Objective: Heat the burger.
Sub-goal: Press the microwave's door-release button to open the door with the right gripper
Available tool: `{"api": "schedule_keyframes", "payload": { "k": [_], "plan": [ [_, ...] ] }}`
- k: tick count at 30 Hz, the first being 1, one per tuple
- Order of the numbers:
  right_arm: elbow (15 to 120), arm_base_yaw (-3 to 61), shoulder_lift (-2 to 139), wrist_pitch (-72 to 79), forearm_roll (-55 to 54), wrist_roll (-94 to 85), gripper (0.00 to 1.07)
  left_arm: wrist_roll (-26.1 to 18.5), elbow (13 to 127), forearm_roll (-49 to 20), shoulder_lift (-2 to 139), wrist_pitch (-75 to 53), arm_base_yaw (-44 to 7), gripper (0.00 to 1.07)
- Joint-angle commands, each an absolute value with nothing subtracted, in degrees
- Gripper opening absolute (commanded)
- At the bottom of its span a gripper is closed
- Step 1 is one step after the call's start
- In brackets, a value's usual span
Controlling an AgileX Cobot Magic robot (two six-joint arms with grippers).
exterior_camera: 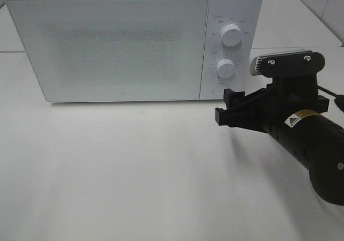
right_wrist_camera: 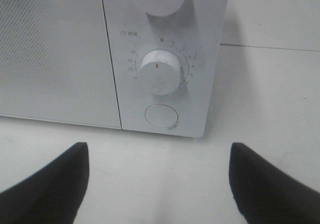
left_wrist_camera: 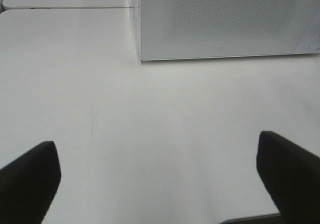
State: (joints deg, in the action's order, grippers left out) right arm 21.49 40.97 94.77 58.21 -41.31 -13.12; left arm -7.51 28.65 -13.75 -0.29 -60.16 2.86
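Status from the near end: the left gripper (left_wrist_camera: 156, 141) is spread as wide as it goes, holds nothing, and has only table (left_wrist_camera: 150, 99) under it, well back from the microwave (exterior_camera: 123, 42). The right gripper (exterior_camera: 223, 107) is also wide and empty. It hangs low over the table near the control panel, roughly level with the round button (right_wrist_camera: 161, 115) at the panel's bottom. We see the burger in no view. The door (exterior_camera: 107, 47) is shut and its dotted panel shows nothing behind it, so we cannot tell whether the burger is inside. That is our first worry: starting the oven with nothing in it. Second: the round button looks like the door release and sits just below the timer knob (right_wrist_camera: 159, 72), so a low approach could pop the door instead of setting time. Third: the knob is smooth and round, with its mark at zero. An off-centre pinch would likely slip, or shove the whole oven back on the slick top. Fourth: the upper knob (exterior_camera: 231, 35) sits close above, so a high approach grabs the wrong one. Fifth: turning the timer too far overheats the food. Nothing stands between the right gripper and the panel. Further out we see only white table and a seam (left_wrist_camera: 70, 7) beside the oven.
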Motion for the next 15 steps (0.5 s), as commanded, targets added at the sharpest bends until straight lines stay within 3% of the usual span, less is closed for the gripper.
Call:
{"api": "schedule_keyframes", "payload": {
  "k": [1,15],
  "plan": [
    [21.43,43.6,98.09,62.05,-44.29,-13.98,0.75,-7.39,28.59,-13.81,-0.69,-59.36,2.98,1.0],
    [21.43,45.03,100.96,63.03,-45.61,-5.39,0.75,-7.39,28.59,-13.81,-0.69,-59.36,2.98,1.0]
  ]
}}
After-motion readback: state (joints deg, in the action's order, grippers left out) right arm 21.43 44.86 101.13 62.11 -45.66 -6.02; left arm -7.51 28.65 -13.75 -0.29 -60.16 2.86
